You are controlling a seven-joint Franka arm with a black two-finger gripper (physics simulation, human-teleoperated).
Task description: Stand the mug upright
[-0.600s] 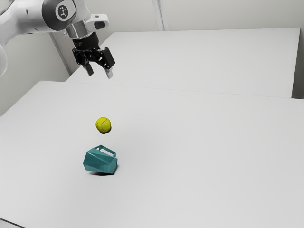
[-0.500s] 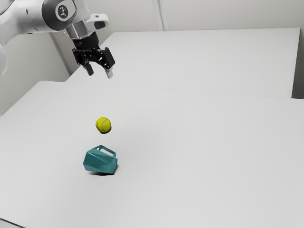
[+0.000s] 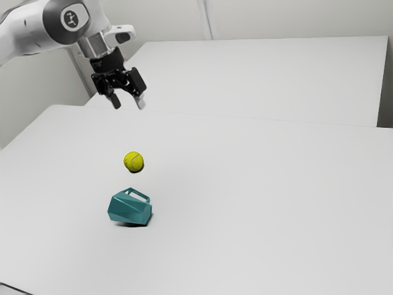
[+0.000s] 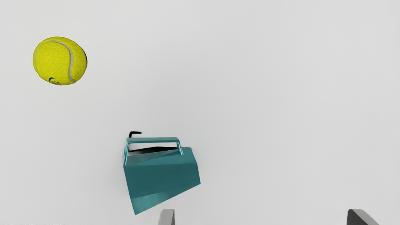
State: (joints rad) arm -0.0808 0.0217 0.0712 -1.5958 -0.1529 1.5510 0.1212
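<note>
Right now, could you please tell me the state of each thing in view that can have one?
Teal faceted mug: lying on its side on the table, not held.
Yellow tennis ball: on the table, apart from the mug.
Gripper: open, empty, above the table.

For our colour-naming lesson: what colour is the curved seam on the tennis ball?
The seam is light grey, showing best in the wrist view.

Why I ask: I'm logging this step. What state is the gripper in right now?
Gripper: open, its fingers well apart, holding nothing.
</note>
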